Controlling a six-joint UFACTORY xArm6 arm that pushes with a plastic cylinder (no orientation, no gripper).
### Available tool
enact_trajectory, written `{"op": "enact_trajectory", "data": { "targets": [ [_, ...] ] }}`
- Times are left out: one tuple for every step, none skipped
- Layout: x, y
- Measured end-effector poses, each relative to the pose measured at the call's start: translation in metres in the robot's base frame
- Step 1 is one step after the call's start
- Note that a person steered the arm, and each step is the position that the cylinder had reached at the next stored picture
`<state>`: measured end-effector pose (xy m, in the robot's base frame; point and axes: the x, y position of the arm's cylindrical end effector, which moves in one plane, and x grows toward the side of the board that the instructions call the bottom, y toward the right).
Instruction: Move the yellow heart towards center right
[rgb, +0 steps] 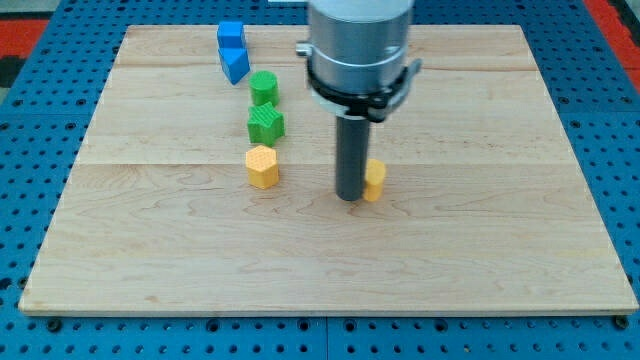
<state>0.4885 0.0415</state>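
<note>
At board centre | my tip (350, 198) touches yellow heart's (375, 181) left side | no writing readable

Robotics lab, blue pegboard bench (40, 90), wooden board (480, 250)

You see a pale wood-grain bench (480, 250) with a smooth matt finish, a dark matt rod ending at my tip (350, 198), and a matt yellow heart (375, 180).
</note>
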Motion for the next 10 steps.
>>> {"op": "enact_trajectory", "data": {
  "targets": [
    [0.014, 0.013],
    [-0.001, 0.022],
    [-0.06, 0.023],
    [-0.08, -0.001],
    [-0.093, -0.011],
    [-0.114, 0.044],
    [-0.113, 0.087],
    [-0.11, 0.056],
    [-0.076, 0.055],
    [-0.085, 0.114]
  ]
}}
